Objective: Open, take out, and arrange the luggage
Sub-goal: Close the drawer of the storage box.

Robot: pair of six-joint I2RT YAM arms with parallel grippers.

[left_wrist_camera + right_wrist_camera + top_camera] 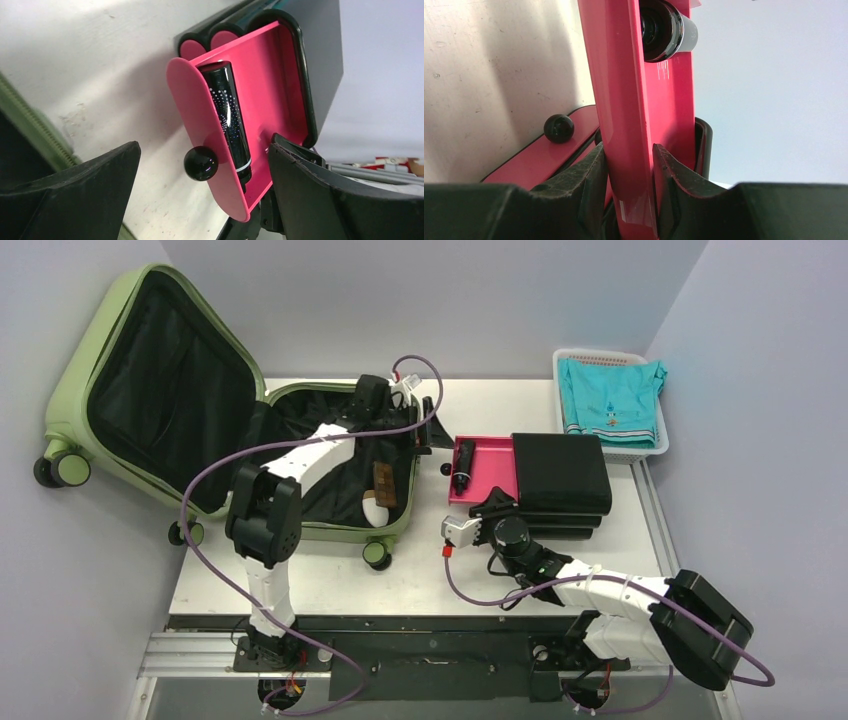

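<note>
Right arm lies low by the table's (pixel 400 585) near right corner, elbow folded, forearm stretching left. The right gripper (pixel 629 160) is clenched on the side wall of the pink drawer (pixel 492 462), which is pulled out of the black case (pixel 560 472). Left arm arches over the open luggage (pixel 72 390) at the table's left edge. The left gripper (pixel 432 435) is spread wide, empty, facing the drawer's knob (pixel 200 162).

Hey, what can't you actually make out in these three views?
Top view: the left arm covers part of the luggage interior; the brown item and white item there are too small to identify.
Top view: the teal garment hides whatever else the basket holds.
Left wrist view: the black tube's markings are too fine to read.
Right wrist view: the wall of the pink drawer, pinched by the right gripper, blocks its inside.
</note>
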